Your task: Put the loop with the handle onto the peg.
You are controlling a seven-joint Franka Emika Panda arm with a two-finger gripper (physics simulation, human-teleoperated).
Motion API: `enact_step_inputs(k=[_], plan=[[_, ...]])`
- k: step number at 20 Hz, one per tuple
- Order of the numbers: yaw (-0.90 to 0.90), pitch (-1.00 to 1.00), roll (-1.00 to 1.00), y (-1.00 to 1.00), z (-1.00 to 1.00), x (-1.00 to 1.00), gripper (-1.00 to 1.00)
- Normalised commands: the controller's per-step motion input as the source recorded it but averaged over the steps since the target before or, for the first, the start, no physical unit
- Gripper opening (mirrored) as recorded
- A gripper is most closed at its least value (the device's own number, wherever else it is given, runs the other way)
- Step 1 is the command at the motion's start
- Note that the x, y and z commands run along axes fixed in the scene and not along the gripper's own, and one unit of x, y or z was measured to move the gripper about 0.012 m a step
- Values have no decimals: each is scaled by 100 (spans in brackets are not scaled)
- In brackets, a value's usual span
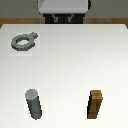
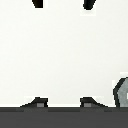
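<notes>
The loop with the handle [image 1: 23,41] is a flat grey ring lying on the white table at the far part of the exterior view's left, its stubby tab toward the back right. A piece of it shows at the edge of the wrist view [image 2: 122,92]. The peg [image 1: 34,103] is a dark grey upright cylinder with a lighter top, at the near left. My gripper [image 2: 63,4] shows in the wrist view as two dark fingertips [image 2: 37,3] set wide apart, open and empty, above bare table and off to the side of the ring.
A brown wooden block [image 1: 96,104] stands upright at the near part of the exterior view's right, level with the peg. The robot's base [image 1: 64,11] is at the far table edge. A dark band [image 2: 64,117] runs along the bottom of the wrist view.
</notes>
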Motion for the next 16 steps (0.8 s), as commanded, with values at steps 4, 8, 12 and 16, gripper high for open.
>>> enact_step_inputs(k=[4,8,12,16], plan=[[0,0,0,0,0,0,100],[0,0,0,-50,0,0,100],[0,0,0,-100,0,0,100],[0,0,0,-75,0,-4,100]])
